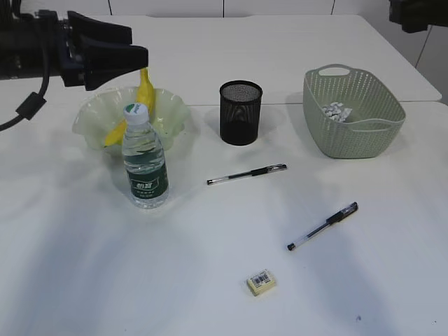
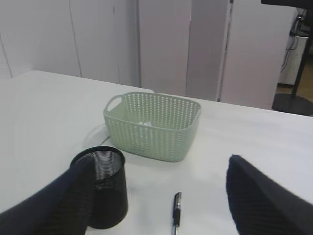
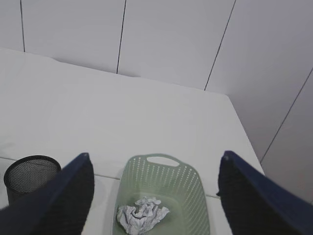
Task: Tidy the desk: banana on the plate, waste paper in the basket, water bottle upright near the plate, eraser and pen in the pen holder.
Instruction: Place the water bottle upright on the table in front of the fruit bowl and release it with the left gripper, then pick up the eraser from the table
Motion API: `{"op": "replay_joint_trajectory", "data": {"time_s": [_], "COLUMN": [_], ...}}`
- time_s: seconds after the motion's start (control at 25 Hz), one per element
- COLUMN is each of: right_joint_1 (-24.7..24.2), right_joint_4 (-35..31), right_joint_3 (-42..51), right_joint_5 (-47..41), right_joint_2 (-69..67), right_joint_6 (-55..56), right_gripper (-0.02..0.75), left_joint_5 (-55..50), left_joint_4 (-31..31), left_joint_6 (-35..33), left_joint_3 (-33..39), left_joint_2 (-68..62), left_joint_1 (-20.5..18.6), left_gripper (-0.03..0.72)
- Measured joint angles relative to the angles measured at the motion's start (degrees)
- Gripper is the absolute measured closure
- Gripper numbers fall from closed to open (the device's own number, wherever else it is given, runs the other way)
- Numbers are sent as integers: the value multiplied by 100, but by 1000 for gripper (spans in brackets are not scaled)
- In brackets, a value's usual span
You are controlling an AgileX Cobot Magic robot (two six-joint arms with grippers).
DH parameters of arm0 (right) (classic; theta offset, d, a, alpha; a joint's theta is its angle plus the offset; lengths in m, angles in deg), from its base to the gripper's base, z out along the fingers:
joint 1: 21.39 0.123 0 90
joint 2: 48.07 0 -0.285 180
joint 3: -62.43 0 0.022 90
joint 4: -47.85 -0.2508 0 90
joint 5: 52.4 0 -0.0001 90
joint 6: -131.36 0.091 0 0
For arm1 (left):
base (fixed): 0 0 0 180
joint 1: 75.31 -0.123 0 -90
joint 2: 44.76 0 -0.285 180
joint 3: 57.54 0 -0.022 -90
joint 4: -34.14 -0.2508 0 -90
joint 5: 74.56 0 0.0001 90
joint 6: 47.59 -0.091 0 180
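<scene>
Left claw (image 1: 136, 59) open above banana (image 1: 145, 87) in plate (image 1: 94, 122).

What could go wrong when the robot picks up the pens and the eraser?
The pen holder is narrow, so a pen dropped crooked might bounce out or tip it. The bottle stands close to that pen and could get knocked over. The small eraser lies flat and might slip from the fingers.
</scene>
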Motion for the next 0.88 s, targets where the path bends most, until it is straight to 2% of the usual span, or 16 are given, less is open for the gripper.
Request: {"op": "replay_joint_trajectory", "data": {"time_s": [0.2, 0.68, 0.88], "right_joint_1": [0, 0, 0], "right_joint_4": [-219, -1492, -1921], "right_joint_3": [0, 0, 0], "right_joint_5": [-39, -446, -646], "right_joint_2": [0, 49, 185], "right_joint_6": [-33, -853, -1209], "right_gripper": [152, 151, 152], "left_joint_5": [753, 2158, 3388], "left_joint_4": [-22, -22, 27], "left_joint_6": [139, 458, 523], "left_joint_3": [0, 0, 0], "left_joint_2": [569, 1459, 1798], "left_joint_1": [0, 0, 0], "left_gripper": [99, 99, 99]}}
